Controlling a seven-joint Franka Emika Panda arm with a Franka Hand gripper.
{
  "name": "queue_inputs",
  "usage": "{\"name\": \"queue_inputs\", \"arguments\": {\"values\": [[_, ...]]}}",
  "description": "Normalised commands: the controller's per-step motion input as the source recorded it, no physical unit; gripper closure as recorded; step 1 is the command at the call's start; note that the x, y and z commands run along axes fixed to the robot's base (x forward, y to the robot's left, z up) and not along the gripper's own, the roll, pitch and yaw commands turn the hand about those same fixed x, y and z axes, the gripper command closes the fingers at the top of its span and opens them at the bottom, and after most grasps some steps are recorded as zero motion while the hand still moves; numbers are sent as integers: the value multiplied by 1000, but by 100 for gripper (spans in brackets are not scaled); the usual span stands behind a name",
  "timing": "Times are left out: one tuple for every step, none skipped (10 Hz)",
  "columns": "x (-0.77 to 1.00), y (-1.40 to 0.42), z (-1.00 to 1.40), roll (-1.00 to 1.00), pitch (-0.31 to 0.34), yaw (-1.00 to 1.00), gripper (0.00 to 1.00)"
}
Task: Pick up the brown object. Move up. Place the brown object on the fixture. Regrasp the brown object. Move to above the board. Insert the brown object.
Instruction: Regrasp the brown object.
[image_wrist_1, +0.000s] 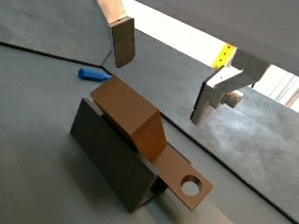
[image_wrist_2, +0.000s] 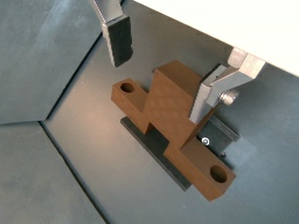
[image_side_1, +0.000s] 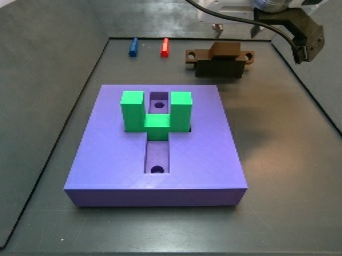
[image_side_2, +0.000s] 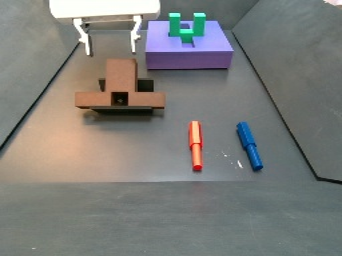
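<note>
The brown object is a wood-coloured T-shaped block with round holes in its arms. It rests on the dark fixture, and shows this way in both side views. My gripper is open and empty, with its jaws wide apart. It hangs above the brown object and touches nothing, as a side view shows. The silver fingers are clear of the block. The purple board carries the green U-shaped block across the middle of its slot.
A red pen and a blue pen lie on the grey floor beside the fixture. The blue pen also shows in a wrist view. Dark walls edge the workspace.
</note>
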Motion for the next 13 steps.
{"name": "queue_inputs", "arguments": {"values": [[-63,0,-146,0,77,80,0],[-80,0,-260,0,60,86,0],[-51,0,-283,0,69,109,0],[-3,0,-206,-3,71,131,0],[0,0,-200,-11,51,137,0],[0,0,-194,-6,51,140,0],[0,0,-214,0,143,97,0],[14,57,-214,123,269,23,0],[0,60,-123,271,311,6,0],[0,0,-89,386,251,11,0],[0,0,-109,366,189,6,0],[0,-3,-209,269,63,31,0],[0,-11,-231,129,0,63,0]]}}
